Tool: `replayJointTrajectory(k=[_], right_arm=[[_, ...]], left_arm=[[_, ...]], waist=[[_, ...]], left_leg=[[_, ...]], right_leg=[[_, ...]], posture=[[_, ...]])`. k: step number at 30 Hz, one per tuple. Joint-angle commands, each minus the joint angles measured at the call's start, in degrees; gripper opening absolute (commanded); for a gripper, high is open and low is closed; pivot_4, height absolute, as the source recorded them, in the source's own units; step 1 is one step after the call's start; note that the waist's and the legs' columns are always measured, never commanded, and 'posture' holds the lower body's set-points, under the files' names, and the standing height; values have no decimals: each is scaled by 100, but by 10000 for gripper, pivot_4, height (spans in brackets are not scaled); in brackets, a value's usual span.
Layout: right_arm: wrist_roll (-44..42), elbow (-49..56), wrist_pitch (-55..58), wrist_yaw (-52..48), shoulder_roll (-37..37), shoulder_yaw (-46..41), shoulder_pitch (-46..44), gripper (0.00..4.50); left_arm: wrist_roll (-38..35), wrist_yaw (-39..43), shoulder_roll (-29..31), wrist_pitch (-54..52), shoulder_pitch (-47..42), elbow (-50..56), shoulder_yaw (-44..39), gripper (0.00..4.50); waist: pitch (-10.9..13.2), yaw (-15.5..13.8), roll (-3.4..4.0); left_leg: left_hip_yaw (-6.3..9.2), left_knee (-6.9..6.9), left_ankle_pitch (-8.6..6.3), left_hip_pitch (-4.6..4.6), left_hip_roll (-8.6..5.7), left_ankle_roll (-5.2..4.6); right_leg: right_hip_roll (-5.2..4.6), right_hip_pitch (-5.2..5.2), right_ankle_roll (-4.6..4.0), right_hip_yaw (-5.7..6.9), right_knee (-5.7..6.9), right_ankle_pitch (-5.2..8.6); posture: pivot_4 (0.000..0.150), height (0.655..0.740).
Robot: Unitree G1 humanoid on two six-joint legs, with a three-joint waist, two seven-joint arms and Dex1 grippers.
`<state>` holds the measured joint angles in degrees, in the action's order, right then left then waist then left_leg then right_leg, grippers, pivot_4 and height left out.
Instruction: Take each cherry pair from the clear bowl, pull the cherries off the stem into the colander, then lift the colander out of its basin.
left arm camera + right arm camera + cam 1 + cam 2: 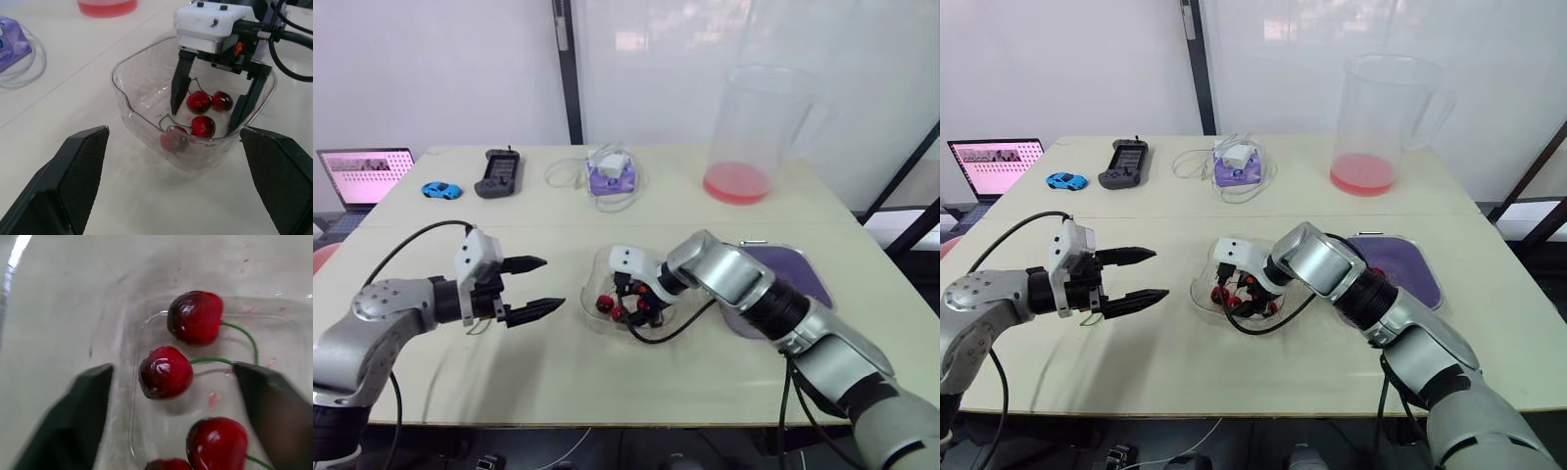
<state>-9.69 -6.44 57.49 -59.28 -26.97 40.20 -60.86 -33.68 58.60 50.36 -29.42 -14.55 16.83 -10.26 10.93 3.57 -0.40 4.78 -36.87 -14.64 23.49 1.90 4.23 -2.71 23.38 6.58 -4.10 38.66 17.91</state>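
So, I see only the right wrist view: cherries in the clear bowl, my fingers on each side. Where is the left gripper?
Observer: The left gripper hangs open over the table, on the robot's left of the clear bowl and apart from it.
Operator: And on which side is the colander?
Observer: The purple colander sits on the robot's right of the bowl, partly behind the right arm.
Operator: Are my fingers really inside the bowl?
Observer: Yes, the right gripper reaches down inside it, open, with cherries between its fingers.
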Motion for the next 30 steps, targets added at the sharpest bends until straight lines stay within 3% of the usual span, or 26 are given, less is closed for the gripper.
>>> replayJointTrajectory(k=[1, 13, 18, 24, 30], right_arm=[[40, 73, 9, 17, 110, -161, -10, 21740], [223, -104, -190, 137, 175, -342, 86, 21740], [268, -13, -302, 126, 119, -427, 178, 7392], [159, 522, -506, -72, -185, -723, 255, 7392], [583, 1240, -2311, -178, -1102, -1327, 276, 7392]], left_arm=[[-205, -78, -103, -61, -98, 83, -174, 45000], [-46, -171, -87, -137, -306, -62, -90, 45000], [102, -192, -91, -74, -313, -187, -75, 45000], [82, -185, -70, -163, -363, -240, -62, 45000], [-1075, -400, -388, -1270, -1037, -483, -446, 45000]], waist=[[0, -7, 0], [0, 32, 0], [0, 36, 0], [0, 29, 0], [0, -23, -3]], left_leg=[[0, 0, 0, 0, 0, 0], [3, -1, 0, 0, 0, 0], [3, 0, 0, 0, 0, 0], [3, 0, 0, 0, 0, 0], [3, -4, -1, 1, -1, -1]], right_leg=[[-1, 0, 0, 0, 0, 0], [0, 0, 0, 1, 3, 0], [2, 1, 0, 1, 4, 0], [0, 0, 0, 2, 4, 0], [-2, -4, 1, 4, 0, 0]], posture=[[1500, 7332], [1500, 7332], [1500, 7332], [1500, 7332], [1500, 7332]])
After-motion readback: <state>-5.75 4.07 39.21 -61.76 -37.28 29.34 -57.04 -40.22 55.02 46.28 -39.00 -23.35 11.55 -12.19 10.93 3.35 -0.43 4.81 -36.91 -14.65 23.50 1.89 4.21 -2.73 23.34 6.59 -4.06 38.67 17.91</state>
